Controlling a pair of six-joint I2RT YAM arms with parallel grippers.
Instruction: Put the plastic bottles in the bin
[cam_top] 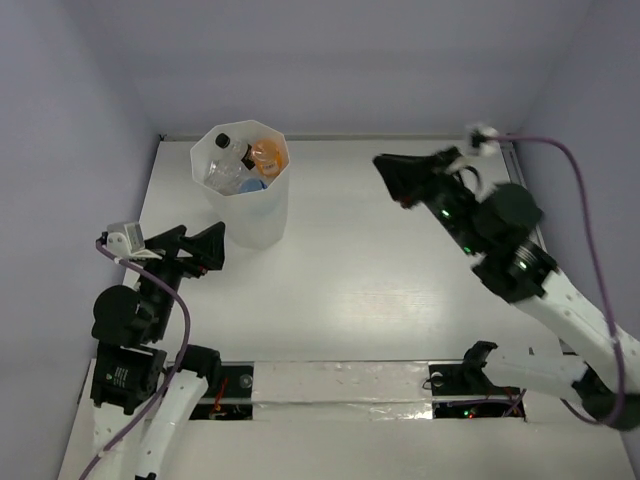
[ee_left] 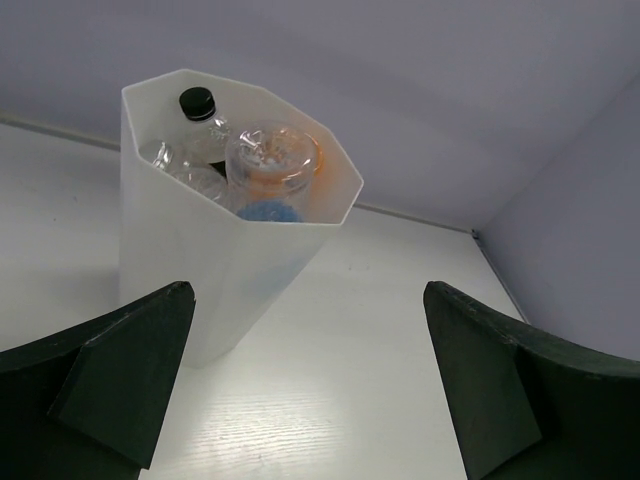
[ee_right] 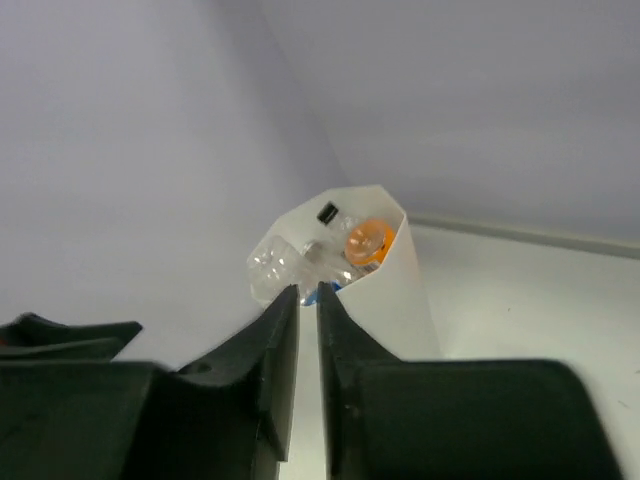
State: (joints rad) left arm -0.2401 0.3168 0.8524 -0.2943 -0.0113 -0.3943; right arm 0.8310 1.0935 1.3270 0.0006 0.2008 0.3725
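Evidently loading is complete: the small plastic bottles (cam_top: 243,165), orange and black-capped among them, sit inside the tall translucent white octagonal bin (cam_top: 257,225). The left gripper (cam_top: 192,240) is spread and empty just beside it. The right gripper (cam_top: 385,165) is pressed together, empty, well apart. Retract without nudging the bin. No writing is legible.

the bin (cam_top: 258,222) stood far left on the table (cam_top: 380,290), holding the plastic bottles (cam_top: 247,160). the left gripper (cam_top: 190,245), jaws spread, sat near it; the right gripper (cam_top: 392,172) hung well apart.

Left end effector (cam_top: 197,240) spread wide; right end effector (cam_top: 383,163) almost pinched together, arm outstretched.
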